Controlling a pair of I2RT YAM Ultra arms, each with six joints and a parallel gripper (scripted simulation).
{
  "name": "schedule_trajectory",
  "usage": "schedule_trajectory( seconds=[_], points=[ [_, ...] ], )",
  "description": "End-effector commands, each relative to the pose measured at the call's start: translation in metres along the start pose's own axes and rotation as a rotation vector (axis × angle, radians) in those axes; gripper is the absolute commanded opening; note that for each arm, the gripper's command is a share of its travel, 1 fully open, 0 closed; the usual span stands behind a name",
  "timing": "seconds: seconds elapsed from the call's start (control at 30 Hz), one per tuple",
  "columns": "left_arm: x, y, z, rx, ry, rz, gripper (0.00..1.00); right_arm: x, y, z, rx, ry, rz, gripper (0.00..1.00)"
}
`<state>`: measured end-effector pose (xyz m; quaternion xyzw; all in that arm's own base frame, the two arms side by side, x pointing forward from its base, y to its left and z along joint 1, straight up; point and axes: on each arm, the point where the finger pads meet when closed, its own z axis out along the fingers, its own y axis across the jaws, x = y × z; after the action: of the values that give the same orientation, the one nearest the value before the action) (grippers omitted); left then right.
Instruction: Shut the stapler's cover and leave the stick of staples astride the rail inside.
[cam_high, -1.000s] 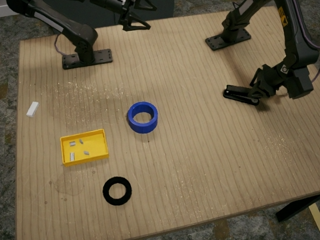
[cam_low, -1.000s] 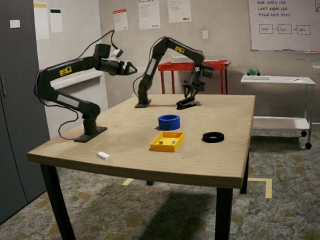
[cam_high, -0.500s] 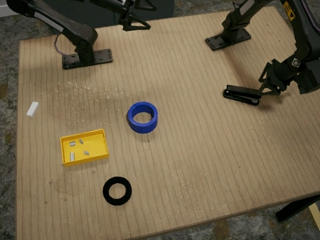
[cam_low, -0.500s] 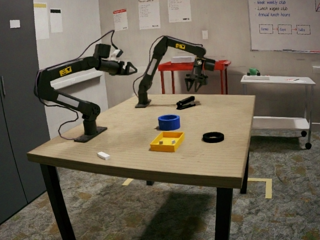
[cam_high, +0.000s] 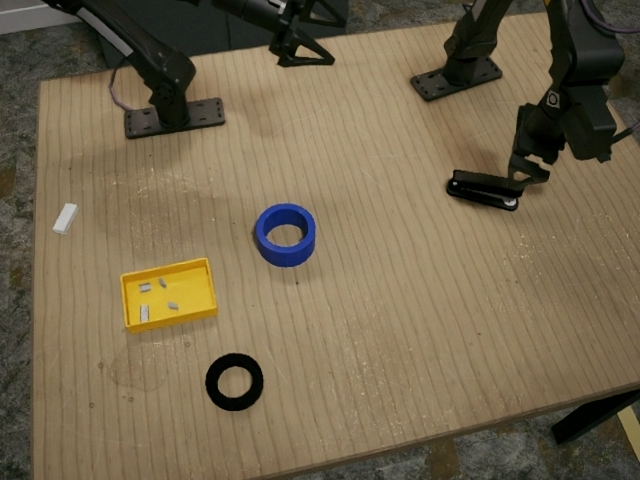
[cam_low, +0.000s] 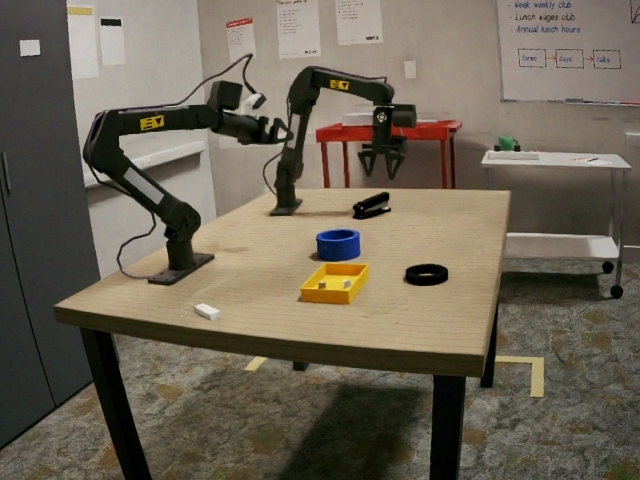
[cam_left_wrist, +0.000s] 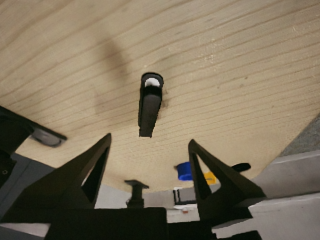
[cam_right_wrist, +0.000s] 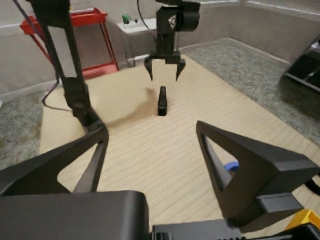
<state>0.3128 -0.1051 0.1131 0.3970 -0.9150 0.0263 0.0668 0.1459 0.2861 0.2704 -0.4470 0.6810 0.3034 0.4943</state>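
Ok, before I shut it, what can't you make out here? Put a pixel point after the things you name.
- Stick of staples: the stapler's (cam_high: 483, 189) (cam_low: 372, 205) (cam_left_wrist: 150, 112) (cam_right_wrist: 162, 102) dark cover hides the rail, top and left wrist views.
- Stapler's one end: partly behind the left claw (cam_high: 527, 178) (cam_low: 379, 177) (cam_left_wrist: 150, 137) (cam_right_wrist: 164, 80), top view.
- Yellow tray (cam_high: 191, 289) (cam_low: 330, 298) (cam_left_wrist: 209, 177) (cam_right_wrist: 306, 219): cut off by the edge, right wrist view.

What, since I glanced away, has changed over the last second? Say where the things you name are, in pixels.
The left pincer (cam_high: 527, 180) (cam_low: 380, 177) (cam_left_wrist: 152, 139) (cam_right_wrist: 164, 80) rose from the stapler (cam_high: 481, 189) (cam_low: 372, 205) (cam_left_wrist: 149, 111) (cam_right_wrist: 162, 102) and now hangs open above it. Whether it let anything go, I can't tell. The stapler's position and the right pincer (cam_high: 339, 42) (cam_low: 290, 135) (cam_right_wrist: 152, 128) look unchanged.
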Motion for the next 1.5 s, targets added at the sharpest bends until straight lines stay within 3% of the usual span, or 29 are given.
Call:
schedule_trajectory(
  seconds=[0.0, 0.4, 0.87, 1.1, 1.17, 1.47],
  points=[
    [-0.008, 0.001, -0.008, 0.022, -0.135, -0.037, 1.0, -0.046, -0.009, 0.018, 0.028, -0.105, 0.003, 1.0],
    [0.006, 0.005, -0.009, 0.014, -0.148, -0.004, 1.0, -0.051, -0.017, 0.072, 0.035, -0.066, 0.008, 1.0],
    [-0.001, -0.002, -0.01, 0.036, -0.192, 0.051, 1.0, -0.052, -0.021, 0.073, 0.045, -0.067, 0.014, 1.0],
    [0.0, -0.005, -0.01, 0.087, -0.362, 0.365, 1.0, -0.069, -0.094, 0.049, 0.231, -0.125, 0.069, 1.0],
    [0.0, -0.005, -0.01, 0.087, -0.362, 0.365, 1.0, -0.069, -0.094, 0.049, 0.231, -0.125, 0.069, 1.0],
    [0.013, 0.003, -0.006, 0.133, -0.543, 0.747, 1.0, -0.081, -0.196, -0.008, 0.516, -0.197, 0.134, 1.0]
  ],
)
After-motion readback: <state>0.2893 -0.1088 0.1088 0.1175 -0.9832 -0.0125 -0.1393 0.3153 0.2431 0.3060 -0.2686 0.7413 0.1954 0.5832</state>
